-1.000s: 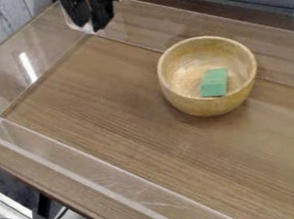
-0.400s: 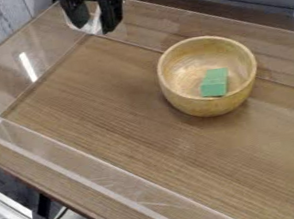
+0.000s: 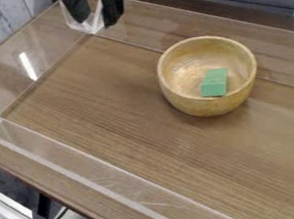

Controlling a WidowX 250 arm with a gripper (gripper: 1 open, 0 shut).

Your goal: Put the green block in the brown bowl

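Already the block (image 3: 215, 82) lies inside the bowl (image 3: 207, 75), so the step in hand looks like the clearing away, with the placing itself judged done. To do that well, the hand (image 3: 98, 17) should be kept high and away from the bowl, so that nothing knocks the rim or tips it, and should not be brought down near the clear walls that fence the table.

The table (image 3: 126, 134) is the largest thing here: a flat top of brown wood grain running in long streaks, matte but catching a little glare near its left edge, ringed by low see-through walls that look like acrylic.

The bowl stands toward the table's right edge, nearer the far side than the near one. It is round, thick-walled, of pale tan wood with faint grain, smooth and rounded at the lip, brightly lit in its hollow.

The hand hangs over the far left corner of the table, well apart from the bowl. It is dark, blocky, and cut off by the top of the view; its fingers appear spread with nothing between them.

The block is plain bright green, matte, flat-faced with square edges, resting tilted against the bowl's inner right slope.
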